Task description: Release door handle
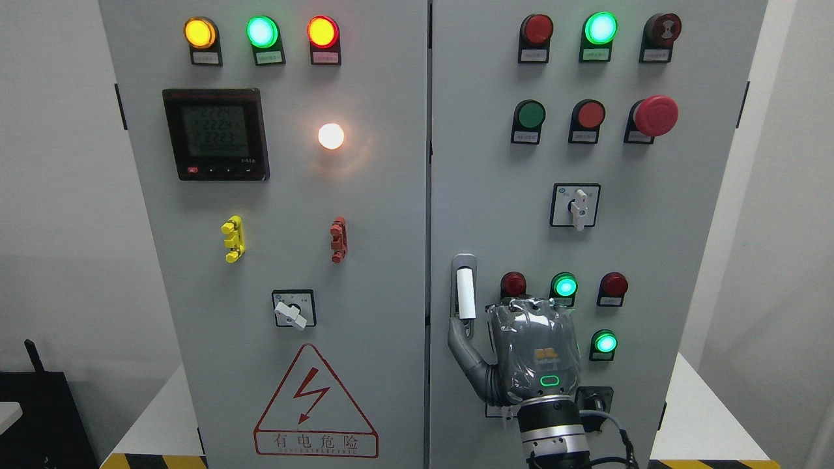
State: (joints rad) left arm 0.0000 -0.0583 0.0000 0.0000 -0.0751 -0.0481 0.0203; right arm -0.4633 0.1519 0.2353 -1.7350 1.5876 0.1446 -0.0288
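- Firstly, at the far left the left door of the cabinet (260,260) was closed, with its meter (215,134), its lamps and a warning triangle (315,404) low down; nothing there belonged to this step, and the left arm was not visible.
- Then, just right of the seam between the two doors, the door handle (464,293) stood with its lower end out of its recess on the right door, with a white grip part in the middle.
- Below the handle, the thumb (464,348) of the right hand (533,352) reached up to the lower end of the handle and seemed to touch it or lie just beside it; I could not tell which.
- The other fingers were bent away from the camera, near the panel to the right of the handle, and they did not seem to hold anything, so the hand looked mostly off the handle already.
- To finish well, in my judgement the thumb should come off first, straight away from the door, without hooking the grip.
- Further right, the green lamp (564,286) and a second green one (605,342) were close to the knuckles, so the hand should draw back without brushing them.
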